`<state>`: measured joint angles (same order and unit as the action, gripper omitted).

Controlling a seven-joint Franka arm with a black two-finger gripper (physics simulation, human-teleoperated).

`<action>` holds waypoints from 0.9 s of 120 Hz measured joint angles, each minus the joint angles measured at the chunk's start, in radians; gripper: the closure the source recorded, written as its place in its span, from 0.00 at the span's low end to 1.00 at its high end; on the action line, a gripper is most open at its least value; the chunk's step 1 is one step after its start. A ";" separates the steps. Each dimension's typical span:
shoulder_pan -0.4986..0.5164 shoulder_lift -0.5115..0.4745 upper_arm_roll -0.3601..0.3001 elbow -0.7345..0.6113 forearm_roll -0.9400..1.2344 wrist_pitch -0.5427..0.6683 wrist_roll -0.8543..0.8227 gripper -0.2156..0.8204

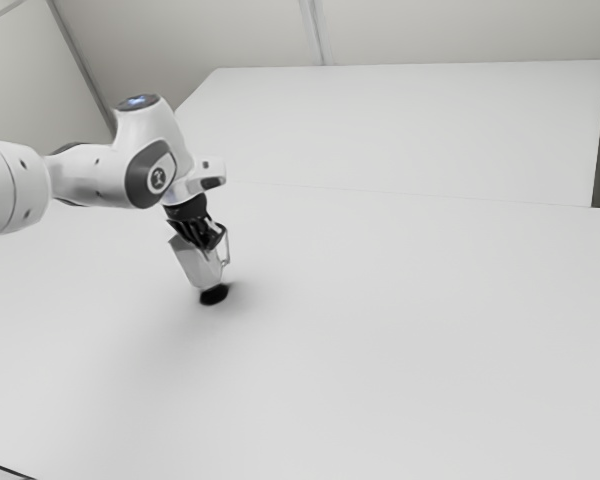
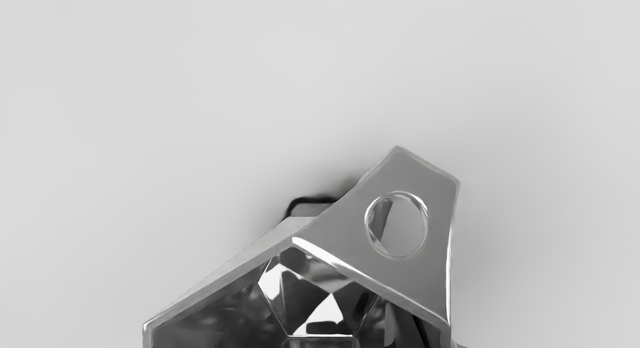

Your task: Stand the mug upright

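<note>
Ext. view, L of frame centre: mug (image 1: 195, 263) tilted, mouth up twd the tool (image 1: 206, 238), handle (image 1: 226, 247) on frame-R side, base end nr a dark patch (image 1: 214, 295) on the table (image 1: 380, 350). Can't tell if tool's spread, pressed together or pinching the mug. Risks, my guess: if mug's unsupported at that lean, it could topple; a push on the rim or a snagged handle could tip it. Base contact unclear; wrist view cuts off part of mug.
</note>
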<state>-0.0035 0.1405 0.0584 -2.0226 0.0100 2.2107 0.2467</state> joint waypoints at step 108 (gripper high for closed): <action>-0.031 -0.018 -0.017 -0.031 0.063 0.081 -0.214 0.33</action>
<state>-0.0344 0.1225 0.0416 -2.0533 0.0728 2.2916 0.0323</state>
